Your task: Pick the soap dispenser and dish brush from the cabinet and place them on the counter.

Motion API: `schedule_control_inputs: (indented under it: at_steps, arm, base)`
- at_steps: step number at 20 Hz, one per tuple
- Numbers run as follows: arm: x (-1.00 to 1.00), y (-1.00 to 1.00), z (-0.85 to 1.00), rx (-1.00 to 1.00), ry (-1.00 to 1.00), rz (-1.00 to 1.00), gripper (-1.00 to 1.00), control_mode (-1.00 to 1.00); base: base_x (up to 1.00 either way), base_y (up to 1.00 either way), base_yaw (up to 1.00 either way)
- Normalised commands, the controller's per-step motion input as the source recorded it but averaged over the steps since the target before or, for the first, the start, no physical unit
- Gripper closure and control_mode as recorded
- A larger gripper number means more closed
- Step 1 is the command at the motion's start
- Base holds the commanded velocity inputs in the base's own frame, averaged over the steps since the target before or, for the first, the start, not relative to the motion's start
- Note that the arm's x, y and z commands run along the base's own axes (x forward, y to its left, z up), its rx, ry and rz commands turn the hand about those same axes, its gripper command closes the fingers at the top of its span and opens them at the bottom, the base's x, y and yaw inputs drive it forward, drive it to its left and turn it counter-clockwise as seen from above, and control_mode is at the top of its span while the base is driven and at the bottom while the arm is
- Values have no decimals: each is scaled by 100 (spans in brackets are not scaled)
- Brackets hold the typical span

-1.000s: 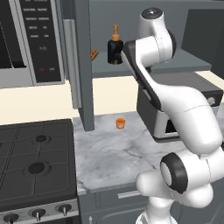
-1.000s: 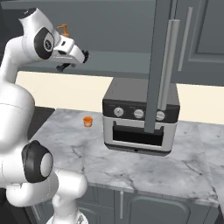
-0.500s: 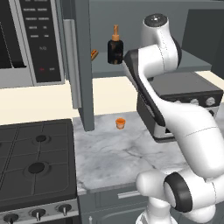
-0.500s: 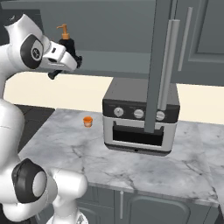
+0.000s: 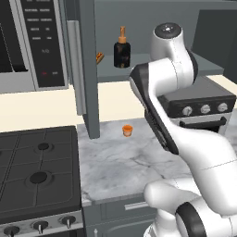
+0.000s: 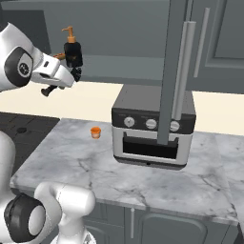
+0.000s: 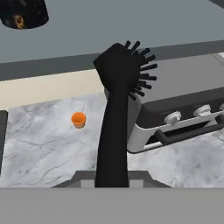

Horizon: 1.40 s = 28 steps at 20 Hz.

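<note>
Nearest: gripper [image 7: 112, 179] closed on the handle of the dish brush [image 7: 114, 118], bristled head pointing toward 12 o'clock in the hand view, raised above the counter [image 7: 39, 144]. Below, at 9 o'clock of the brush: tiny orange cup [image 7: 78, 119] on open marble, well apart from the toaster oven [image 7: 175, 116] at 3 o'clock; a broad bare stretch between cup and front edge. Beyond, past the counter's back edge: soap dispenser [image 5: 121, 50] upright near the front lip of the cabinet [image 5: 88, 69] shelf, at 12 o'clock of the cup; door swung open, standing edge-on at 9 o'clock.
</note>
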Motion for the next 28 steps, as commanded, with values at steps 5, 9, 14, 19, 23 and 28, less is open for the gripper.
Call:
schedule_control_inputs:
  at_steps: [5,9,14,19,23,28]
  arm:
    - [-44,7,-20,0,0,0,100,-100]
    - [-24,3,-28,1,3,0,100,-100]
    - [-13,-1,-42,2,0,0,100,-100]
    - [0,-7,-58,4,-4,0,100,-100]
    - [0,-11,-62,6,-4,0,100,-100]
    - [0,-10,-62,5,-4,0,100,-100]
  base:
    - [0,0,0]
    - [0,0,0]
    - [0,0,0]
    - [0,0,0]
    - [0,0,0]
    - [0,0,0]
